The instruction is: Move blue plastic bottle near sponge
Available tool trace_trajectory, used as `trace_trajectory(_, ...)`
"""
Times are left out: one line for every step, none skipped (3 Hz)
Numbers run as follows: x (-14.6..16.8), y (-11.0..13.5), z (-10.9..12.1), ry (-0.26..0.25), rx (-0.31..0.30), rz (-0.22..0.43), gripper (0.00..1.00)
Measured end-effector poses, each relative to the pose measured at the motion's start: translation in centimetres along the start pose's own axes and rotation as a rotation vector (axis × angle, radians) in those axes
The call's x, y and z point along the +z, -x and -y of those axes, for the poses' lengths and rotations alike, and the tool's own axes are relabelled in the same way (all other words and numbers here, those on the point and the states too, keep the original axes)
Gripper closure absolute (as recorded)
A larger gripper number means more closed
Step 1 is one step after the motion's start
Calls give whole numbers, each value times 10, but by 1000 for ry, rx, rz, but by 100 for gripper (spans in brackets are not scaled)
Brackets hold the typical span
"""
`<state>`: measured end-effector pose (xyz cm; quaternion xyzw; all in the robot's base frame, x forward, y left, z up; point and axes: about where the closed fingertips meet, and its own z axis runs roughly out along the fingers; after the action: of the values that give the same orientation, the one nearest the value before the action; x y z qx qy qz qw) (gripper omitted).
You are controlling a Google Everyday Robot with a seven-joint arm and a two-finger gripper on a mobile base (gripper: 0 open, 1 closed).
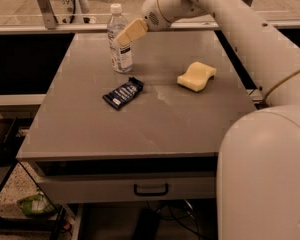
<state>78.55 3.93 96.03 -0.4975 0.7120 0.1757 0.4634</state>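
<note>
The blue plastic bottle (121, 59) stands upright at the back left of the grey table (140, 129); it is clear with a white cap and a white label. The sponge (196, 76), a pale yellow wavy block, lies to the bottle's right, well apart from it. My gripper (126, 35) reaches in from the upper right on the white arm, and its cream pad overlaps the bottle's upper body at shoulder height. Whether it touches the bottle does not show.
A dark blue snack wrapper (123, 93) lies flat just in front of the bottle. My white arm and body (265, 174) fill the right side. A drawer with a handle (150, 189) sits under the table front. A railing runs behind the table.
</note>
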Motion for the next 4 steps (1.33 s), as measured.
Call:
trace_trajectory(10, 5, -2, 33, -2, 5, 13)
trace_trajectory(15, 7, -3, 57, -2, 8, 30)
trace_trajectory(14, 6, 0, 60, 0, 3, 53)
trace_trajectory(4, 0, 9, 27, 12, -11, 77)
